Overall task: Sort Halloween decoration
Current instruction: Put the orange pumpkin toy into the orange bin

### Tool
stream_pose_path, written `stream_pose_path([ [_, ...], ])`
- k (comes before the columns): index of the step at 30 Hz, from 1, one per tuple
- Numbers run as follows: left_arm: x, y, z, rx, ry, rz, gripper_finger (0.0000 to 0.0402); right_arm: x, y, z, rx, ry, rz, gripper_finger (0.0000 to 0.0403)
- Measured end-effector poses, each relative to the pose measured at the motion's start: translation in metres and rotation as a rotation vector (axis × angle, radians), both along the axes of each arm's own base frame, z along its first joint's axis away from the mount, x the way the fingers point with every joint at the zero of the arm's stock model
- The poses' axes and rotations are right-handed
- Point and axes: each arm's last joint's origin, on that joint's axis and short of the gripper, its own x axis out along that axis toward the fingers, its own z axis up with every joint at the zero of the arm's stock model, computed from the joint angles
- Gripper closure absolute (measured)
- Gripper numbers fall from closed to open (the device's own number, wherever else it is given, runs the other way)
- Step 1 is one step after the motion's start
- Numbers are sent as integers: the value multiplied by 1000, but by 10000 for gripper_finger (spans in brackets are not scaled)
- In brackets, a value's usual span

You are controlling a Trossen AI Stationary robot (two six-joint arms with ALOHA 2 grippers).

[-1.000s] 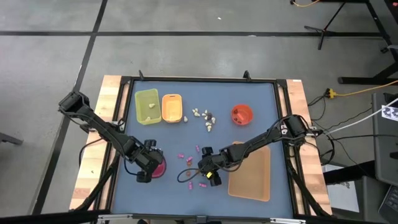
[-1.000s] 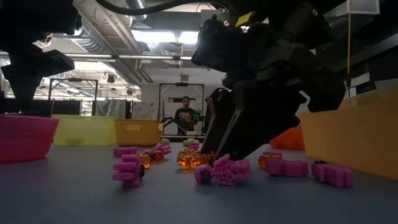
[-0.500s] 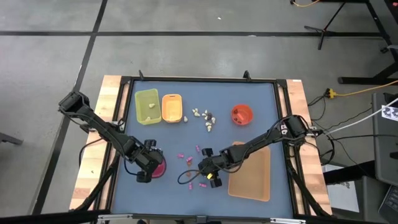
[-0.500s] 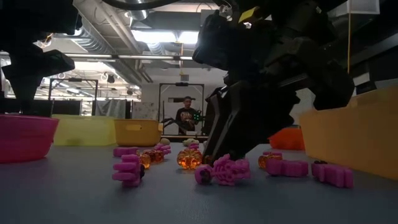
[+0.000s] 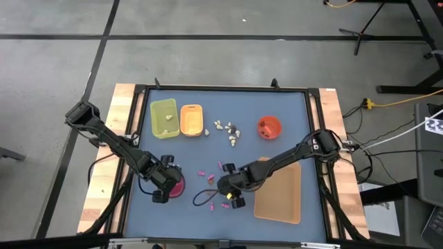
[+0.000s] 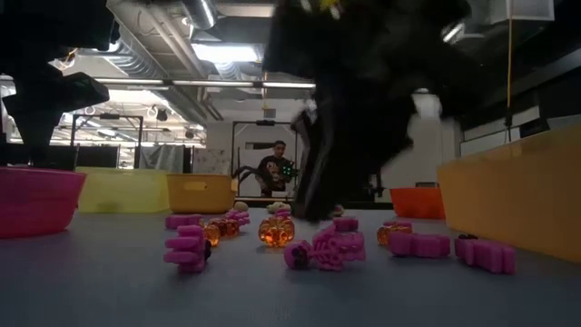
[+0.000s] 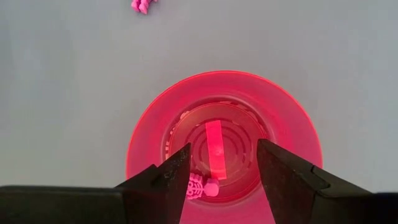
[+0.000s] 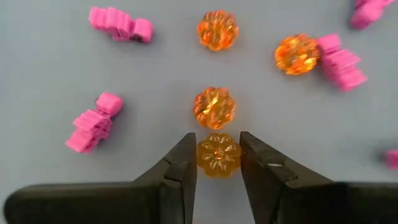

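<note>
Broadly, the tabletop (image 5: 277,149) carries a tan tray (image 5: 280,194) at near right, green (image 5: 163,117) and orange (image 5: 191,120) trays at far left, a red bowl (image 5: 269,127) at far right and a pink bowl (image 7: 224,134) at near left. Over that pink bowl hangs the left claw (image 7: 224,168), released and empty, with a pink trinket (image 7: 202,185) lying inside the bowl beneath it. Nearer the work is the right arm: its claw (image 8: 217,155) sits low over the near-middle scatter, just left of the tan tray, grasping an orange pumpkin bead (image 8: 218,154) squarely between its fingers (image 8: 183,162). That bead is round, so no axis matters; the lift looks free straight up. A second bead (image 8: 213,107) lies just beyond the held one, which is already lifted clear of it. A third (image 8: 217,29) and fourth (image 8: 297,54) lie farther out, with pink skeleton pieces (image 8: 93,121) to either side. Cream and grey trinkets (image 5: 228,131) rest at far middle, well apart.
</note>
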Motion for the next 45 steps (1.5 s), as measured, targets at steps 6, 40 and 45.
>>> stream_pose_path([
  [6,0,0,0,1,0,0,234,2,0,34,-85,97,32,301],
  [40,10,1,4,114,-176,64,234,-82,50,96,-407,544,-201,301],
  [45,11,1,5,109,-195,68,234,-86,58,96,-410,538,-190,301],
])
